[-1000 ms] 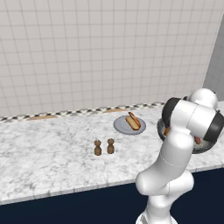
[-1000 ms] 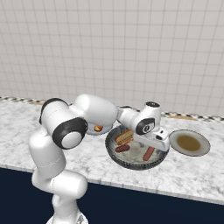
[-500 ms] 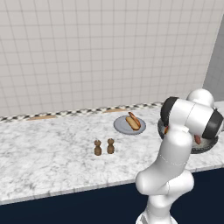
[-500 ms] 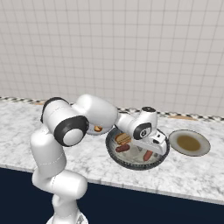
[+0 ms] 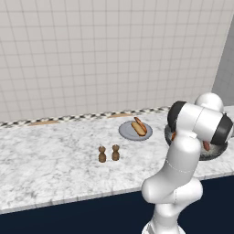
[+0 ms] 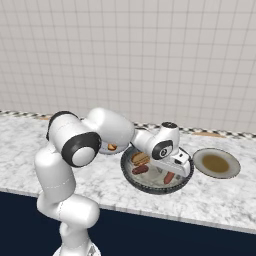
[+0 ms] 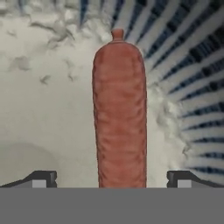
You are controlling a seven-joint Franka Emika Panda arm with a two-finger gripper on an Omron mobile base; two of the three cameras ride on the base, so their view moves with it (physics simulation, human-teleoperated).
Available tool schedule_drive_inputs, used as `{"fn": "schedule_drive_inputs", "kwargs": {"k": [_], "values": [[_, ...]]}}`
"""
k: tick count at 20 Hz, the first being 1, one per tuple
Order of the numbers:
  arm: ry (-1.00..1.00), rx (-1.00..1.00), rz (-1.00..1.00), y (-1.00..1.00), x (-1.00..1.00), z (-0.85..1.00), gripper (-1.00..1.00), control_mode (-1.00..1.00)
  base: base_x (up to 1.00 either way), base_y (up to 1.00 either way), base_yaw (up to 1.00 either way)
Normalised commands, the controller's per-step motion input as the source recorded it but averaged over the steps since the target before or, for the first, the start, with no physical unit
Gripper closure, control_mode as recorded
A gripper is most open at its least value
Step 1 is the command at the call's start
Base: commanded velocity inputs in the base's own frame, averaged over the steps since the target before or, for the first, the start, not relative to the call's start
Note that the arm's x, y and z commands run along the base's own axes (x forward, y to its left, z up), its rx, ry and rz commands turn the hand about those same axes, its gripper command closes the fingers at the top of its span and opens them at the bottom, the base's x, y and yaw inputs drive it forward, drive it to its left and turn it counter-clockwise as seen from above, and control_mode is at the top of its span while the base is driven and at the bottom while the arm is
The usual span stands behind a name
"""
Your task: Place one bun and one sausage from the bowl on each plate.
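The dark-grey bowl (image 6: 131,176) sits at the counter's front edge and holds a bun (image 6: 140,158) and two sausages (image 6: 140,170). My gripper (image 6: 173,171) points down into its right side over the second sausage (image 6: 169,177). In the hand view that reddish sausage (image 7: 119,113) runs lengthwise between my open fingertips (image 7: 41,178), which stand apart from it on both sides, just above the bowl's speckled floor (image 7: 43,109). One grey plate (image 5: 125,132) carries a bun. Another plate (image 6: 216,163), brownish in the middle, lies bare to the bowl's right.
Two small brown shakers (image 5: 102,154) stand on the marble counter (image 5: 55,160) left of the plates. A tiled wall (image 5: 114,59) closes the back. The counter's front edge (image 6: 200,220) drops off just in front of the bowl. My own arm covers most of the bowl (image 5: 215,154) in the left base view.
The hand has sunk lower into the bowl, toward the right-hand sausage. The jaws stayed wide apart, and nothing else moved.
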Motion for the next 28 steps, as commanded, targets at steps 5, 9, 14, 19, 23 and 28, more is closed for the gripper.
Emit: {"fn": "schedule_drive_inputs", "kwargs": {"k": [5, 9, 14, 19, 23, 28], "values": [[0.00, -0.02, 0.00, -0.02, 0.00, -0.35, -1.00, -1.00, 0.00, 0.00, 0.00], [-0.02, -0.01, 0.00, 0.00, 0.00, -0.14, -1.00, -1.00, 0.00, 0.00, 0.00], [0.00, 0.00, 0.00, 0.00, 0.00, 0.00, 1.00, -1.00, 0.00, 0.00, 0.00], [0.00, 0.00, 0.00, 0.00, 0.00, 0.00, 1.00, -1.00, 0.00, 0.00, 0.00], [0.00, 0.00, 0.00, 0.00, -0.07, 0.04, 1.00, -1.00, 0.00, 0.00, 0.00], [-0.08, 0.03, -0.02, 0.35, -0.33, 0.56, 1.00, -1.00, 0.00, 0.00, 0.00]]}}
